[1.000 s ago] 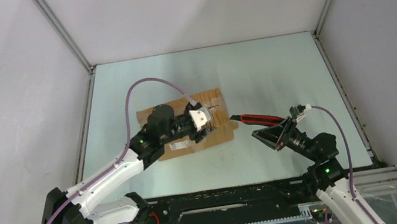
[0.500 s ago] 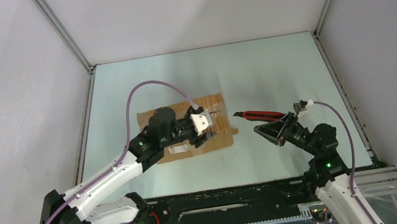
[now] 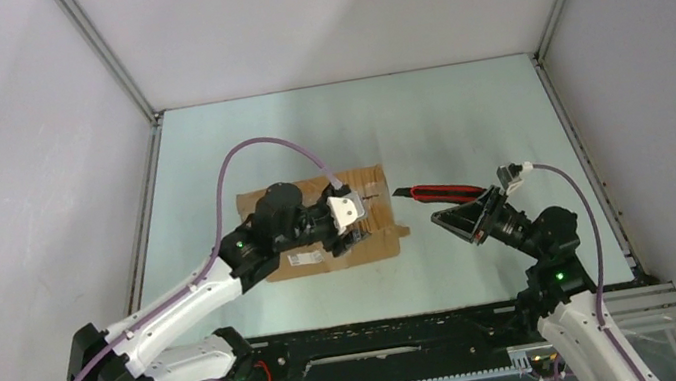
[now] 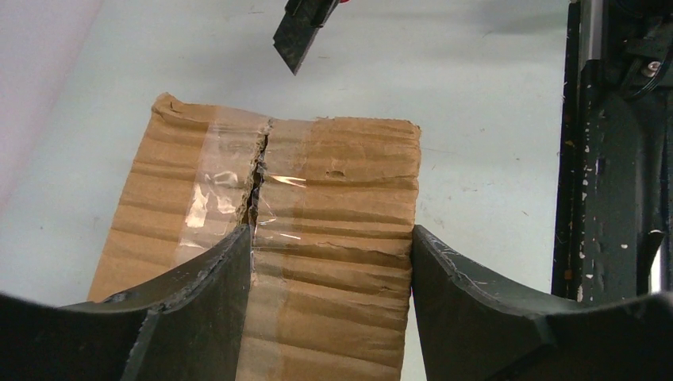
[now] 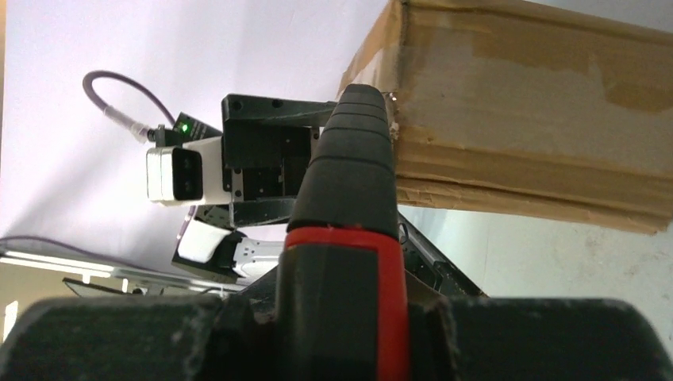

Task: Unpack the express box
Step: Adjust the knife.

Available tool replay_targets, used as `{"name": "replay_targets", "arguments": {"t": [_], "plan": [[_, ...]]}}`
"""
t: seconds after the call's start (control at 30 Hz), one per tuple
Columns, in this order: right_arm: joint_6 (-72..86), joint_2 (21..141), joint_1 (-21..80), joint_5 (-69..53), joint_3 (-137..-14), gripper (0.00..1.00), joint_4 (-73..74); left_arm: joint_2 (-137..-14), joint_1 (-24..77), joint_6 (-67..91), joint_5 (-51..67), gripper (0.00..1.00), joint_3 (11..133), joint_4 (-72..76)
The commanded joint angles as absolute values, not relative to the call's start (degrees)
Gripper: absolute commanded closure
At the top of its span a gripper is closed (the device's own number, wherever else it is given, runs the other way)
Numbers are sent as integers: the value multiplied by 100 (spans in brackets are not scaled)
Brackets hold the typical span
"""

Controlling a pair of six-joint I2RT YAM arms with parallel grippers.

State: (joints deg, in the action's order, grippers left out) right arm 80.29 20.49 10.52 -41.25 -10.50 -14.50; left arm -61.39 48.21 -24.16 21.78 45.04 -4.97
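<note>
Where the left arm reaches over the desk [image 3: 353, 117], item one: box [image 3: 384, 240], brown cardboard, lying flat left of centre, long side running across, white label [image 3: 303, 256] on its near face. Top: clear tape along the middle seam, split open near the right end; that end's edge is crumpled. Left tool [image 4: 329, 254]: jaws closed on the top of the box near its right end, one finger [image 4: 214, 278] at the split seam, the other at the near long edge; whether they press down cannot be told. Item two: knife [image 3: 441, 196], red handle, dark nose, held about level in the right tool [image 3: 478, 217], whose jaws are clamped on the rear of the handle. Knife tip: pointing at the right end of the box, near it, with a gap of bare desk between them in the left wrist view. Room: a broad band of desk between the box and the back wall; a narrower strip between the box and the black rail [image 3: 385, 330] at the near edge; more desk right of the knife, up to the metal side frame [image 3: 578, 144]
</note>
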Motion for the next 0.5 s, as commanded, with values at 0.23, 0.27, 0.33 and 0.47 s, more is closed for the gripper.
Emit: {"name": "replay_targets", "arguments": {"t": [0.23, 0.27, 0.33, 0.47], "plan": [[7091, 2036, 1031, -5063, -2139, 100, -1249, -6005, 4879, -1302, 2587, 3, 6328, -1813], [6987, 2057, 1029, -5093, -2234, 100, -1149, -5959, 4878, -1225, 2681, 1, 6398, -1845], [6807, 2080, 1035, -5156, -2341, 100, -949, -5881, 4881, -1106, 2764, 0, 6424, -1817], [6585, 1969, 1061, -5358, -2351, 100, -834, -5971, 4878, -997, 3011, 0, 6428, -1826]]}}
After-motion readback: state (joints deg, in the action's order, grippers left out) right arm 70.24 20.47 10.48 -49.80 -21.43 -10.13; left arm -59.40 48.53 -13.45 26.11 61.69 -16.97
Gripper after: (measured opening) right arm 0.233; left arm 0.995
